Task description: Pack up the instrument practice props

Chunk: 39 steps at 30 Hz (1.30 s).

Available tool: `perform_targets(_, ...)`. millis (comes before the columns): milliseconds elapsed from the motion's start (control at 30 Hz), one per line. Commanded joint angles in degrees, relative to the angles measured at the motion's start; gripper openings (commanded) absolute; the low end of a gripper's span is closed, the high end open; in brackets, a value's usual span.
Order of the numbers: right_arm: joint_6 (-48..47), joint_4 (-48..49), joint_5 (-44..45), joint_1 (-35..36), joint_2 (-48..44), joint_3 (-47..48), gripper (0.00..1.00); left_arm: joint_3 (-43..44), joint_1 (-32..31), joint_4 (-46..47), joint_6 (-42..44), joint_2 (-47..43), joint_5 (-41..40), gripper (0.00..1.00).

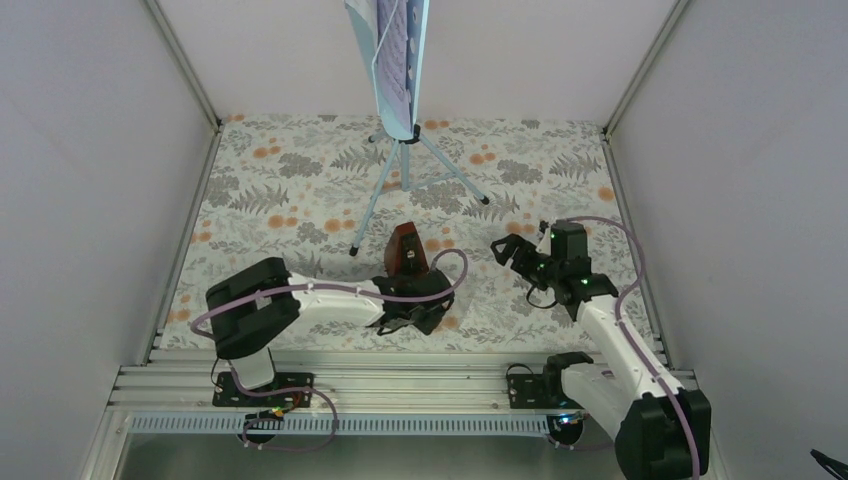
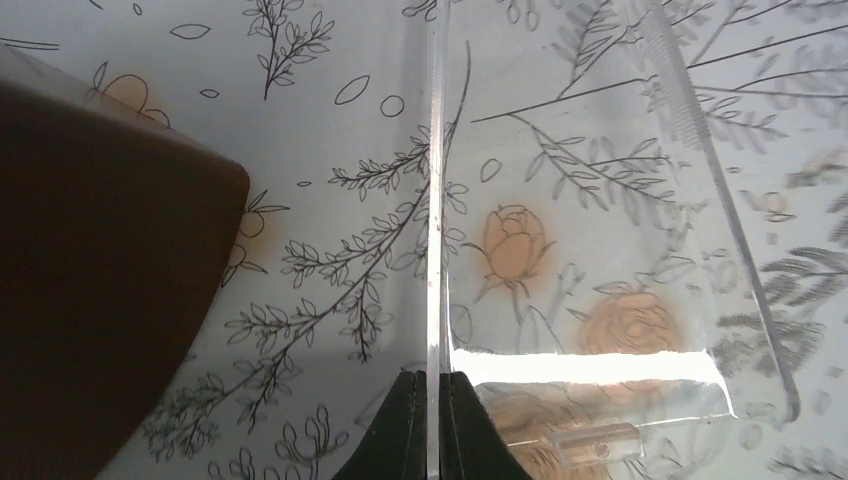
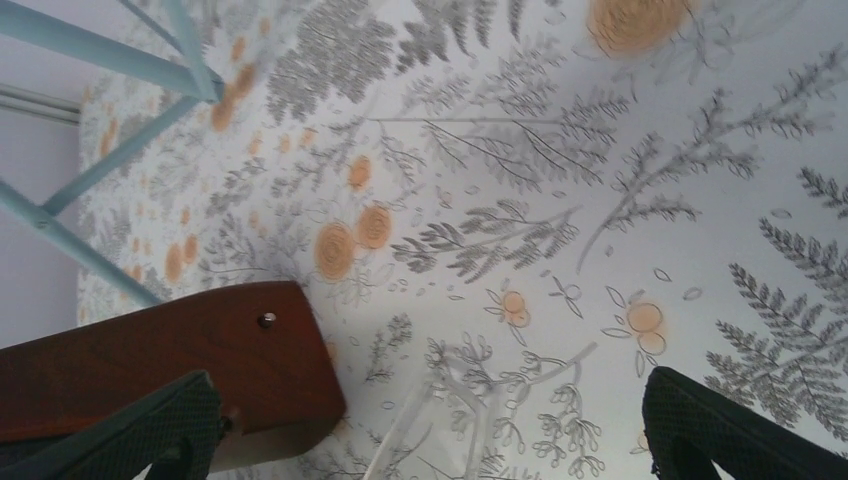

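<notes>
Early yet: the metronome (image 1: 403, 250) stands mid-counter (image 1: 300, 170), unpacked. Music stand (image 1: 404, 160) upright at its 12 o'clock, sheet-music pages (image 1: 393, 45) on its rest. Left pincer (image 2: 432, 400), at the metronome's 6 o'clock, pinches the edge of a clear plastic panel (image 2: 600, 300). Right pincer (image 1: 512, 250), at 3 o'clock, is spread and empty. By my reckoning all three props are left to stow — no case in view.

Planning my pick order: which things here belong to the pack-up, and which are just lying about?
Belong to the job:
metronome
music stand
sheet-music pages, on the stand

Not clearly part of it:
clear plastic panel, pinched edge-on in the left fingers, purpose unclear
floral table cover
</notes>
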Motion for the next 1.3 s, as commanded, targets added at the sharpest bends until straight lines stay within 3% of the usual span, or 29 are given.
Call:
perform_targets(0,-2.5,1.3,-1.7,-0.7,-5.1,3.3,1.00,-1.1,0.7,3.3,-2.5,-6.7,3.4,0.02)
perform_targets(233,-4.1,2.4,-3.8,-0.7,-13.1,11.2,1.00,0.7,4.9,8.0,-5.0,-17.3,14.0,0.02)
perform_targets(433,-2.9,9.1,-14.5,-0.7,-15.0,16.2,1.00,-2.9,10.9,18.5,-8.4,-26.5,26.5,0.02)
perform_targets(533,1.6,17.9,-23.6,-0.7,-14.6,14.0,0.99,-5.0,13.6,23.8,-10.3,-30.4,31.5,0.03)
perform_targets(700,15.7,41.4,-36.3,-0.3,-13.8,9.5,0.99,-8.7,17.0,34.8,-14.1,-35.2,40.2,0.02)
perform_targets(1033,21.9,56.8,-37.8,6.1,-9.1,11.3,0.99,-7.9,17.5,43.9,-17.0,-37.2,48.7,0.02)
perform_targets(1267,21.2,60.5,-38.8,12.2,-5.5,16.4,0.85,-8.0,17.5,44.4,-18.0,-38.0,49.2,0.02)
